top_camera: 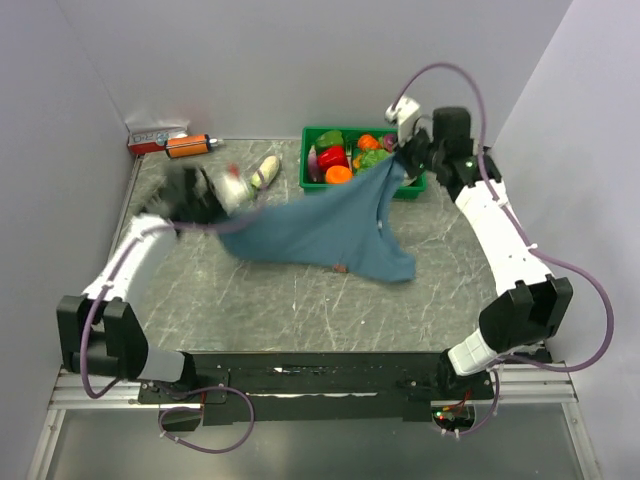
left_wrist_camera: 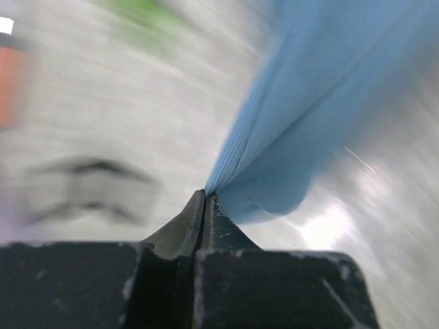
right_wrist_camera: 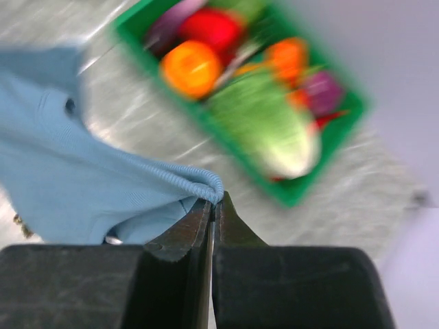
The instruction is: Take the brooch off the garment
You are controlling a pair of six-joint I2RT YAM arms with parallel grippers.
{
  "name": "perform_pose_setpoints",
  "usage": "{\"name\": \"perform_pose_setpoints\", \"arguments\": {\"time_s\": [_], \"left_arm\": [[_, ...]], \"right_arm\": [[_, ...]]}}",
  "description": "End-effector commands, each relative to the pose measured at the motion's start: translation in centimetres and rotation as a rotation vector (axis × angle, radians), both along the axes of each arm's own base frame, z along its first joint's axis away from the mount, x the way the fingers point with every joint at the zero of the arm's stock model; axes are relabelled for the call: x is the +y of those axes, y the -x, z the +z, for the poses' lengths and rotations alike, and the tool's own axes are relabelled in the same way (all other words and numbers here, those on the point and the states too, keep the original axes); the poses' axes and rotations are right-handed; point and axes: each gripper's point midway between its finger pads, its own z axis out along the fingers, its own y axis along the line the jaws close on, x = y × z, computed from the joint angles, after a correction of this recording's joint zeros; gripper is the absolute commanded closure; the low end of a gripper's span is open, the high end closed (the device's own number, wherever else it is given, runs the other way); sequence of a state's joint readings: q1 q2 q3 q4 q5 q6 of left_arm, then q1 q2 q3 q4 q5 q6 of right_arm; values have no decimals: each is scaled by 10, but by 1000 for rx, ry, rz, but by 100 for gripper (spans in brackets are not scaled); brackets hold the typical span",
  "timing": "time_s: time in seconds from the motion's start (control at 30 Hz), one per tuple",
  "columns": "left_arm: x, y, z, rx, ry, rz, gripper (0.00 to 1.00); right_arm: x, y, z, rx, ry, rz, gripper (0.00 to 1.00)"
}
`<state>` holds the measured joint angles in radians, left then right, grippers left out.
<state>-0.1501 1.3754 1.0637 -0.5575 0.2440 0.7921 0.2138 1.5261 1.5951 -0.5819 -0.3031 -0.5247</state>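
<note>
The teal-blue garment (top_camera: 320,225) hangs stretched above the table between my two grippers, its lower hem drooping to the right. My left gripper (top_camera: 225,213) is blurred in the top view. In the left wrist view its jaws (left_wrist_camera: 206,197) are pressed together with the garment (left_wrist_camera: 309,103) fanning out from the tips. Over by the basket, my right gripper (top_camera: 403,160) is shut on a ribbed edge of the garment (right_wrist_camera: 89,192), pinched at the tips (right_wrist_camera: 216,202). The brooch (top_camera: 340,267) is a tiny reddish-brown spot at the garment's lower hem.
A green basket (top_camera: 415,186) of toy vegetables stands at the back right, just under the right gripper. An orange object (top_camera: 190,146) and a red-and-white box (top_camera: 152,138) lie in the back left corner. A pale object (top_camera: 266,171) lies near the left gripper. Walls enclose three sides.
</note>
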Motion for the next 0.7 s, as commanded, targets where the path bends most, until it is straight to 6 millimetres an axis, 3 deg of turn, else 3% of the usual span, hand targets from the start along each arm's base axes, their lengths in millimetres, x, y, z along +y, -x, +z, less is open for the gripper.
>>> {"name": "perform_pose_setpoints", "arguments": {"time_s": [0.0, 0.03, 0.07, 0.13, 0.17, 0.3, 0.4, 0.43, 0.5, 0.63, 0.67], "left_arm": [[18, -75, 189, -354, 269, 142, 99], [18, -88, 201, -358, 295, 150, 99], [13, -91, 254, -449, 341, 129, 99], [7, -98, 275, -458, 376, 105, 99], [1, -93, 308, -516, 412, 77, 99], [-3, -80, 348, -597, 458, 57, 99], [-1, -60, 365, -658, 453, 57, 99], [0, -57, 359, -654, 447, 61, 99], [3, -38, 373, -706, 438, 62, 99], [1, -9, 367, -691, 433, 48, 99], [1, -6, 357, -664, 437, 52, 99]], "right_arm": [[-28, -42, 90, -291, -3, -111, 100], [-28, -47, 100, -332, 3, -110, 100], [-30, -50, 117, -380, 2, -117, 100], [-32, -50, 152, -482, 0, -120, 100], [-32, -50, 162, -512, -1, -123, 100], [-41, -37, 210, -650, 0, -153, 100], [-48, -17, 230, -709, 12, -166, 100], [-49, -4, 234, -721, 16, -161, 100], [-51, 10, 230, -706, 28, -154, 100], [-59, 58, 219, -684, 41, -150, 100], [-60, 67, 217, -671, 29, -156, 100]]}}
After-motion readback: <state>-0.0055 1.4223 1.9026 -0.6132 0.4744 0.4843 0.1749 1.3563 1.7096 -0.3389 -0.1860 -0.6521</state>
